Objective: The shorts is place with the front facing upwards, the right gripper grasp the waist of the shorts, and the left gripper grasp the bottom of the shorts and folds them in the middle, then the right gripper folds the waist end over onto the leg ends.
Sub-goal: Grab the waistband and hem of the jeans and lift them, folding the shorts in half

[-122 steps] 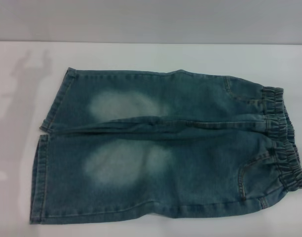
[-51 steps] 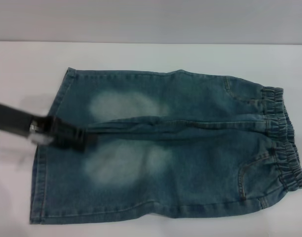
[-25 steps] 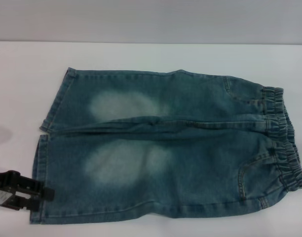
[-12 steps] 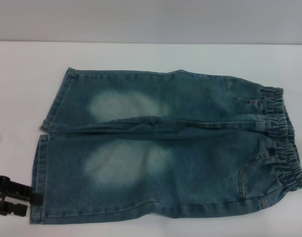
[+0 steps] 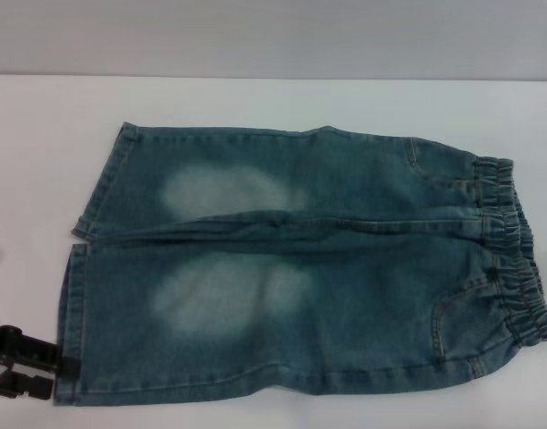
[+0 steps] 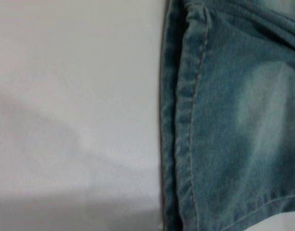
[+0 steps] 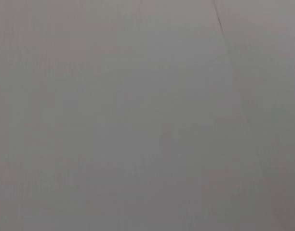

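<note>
On the white flat table [image 5: 256,98] the blue denim shorts [image 5: 300,268] are spread flat, and the near leg hem [image 5: 68,322] should be pinched squarely by the black left gripper [image 5: 63,374], seen with fingers apart beside its corner.

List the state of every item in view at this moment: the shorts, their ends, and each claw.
denim shorts: spread flat on the white table, front up, unfolded.
waist end: toward the robot's right, ungrasped.
leg ends: toward the robot's left, flat, not lifted.
left claw: low by the near leg hem's corner, open, fingers at the hem edge, nothing gripped.
right claw: not in view.
</note>
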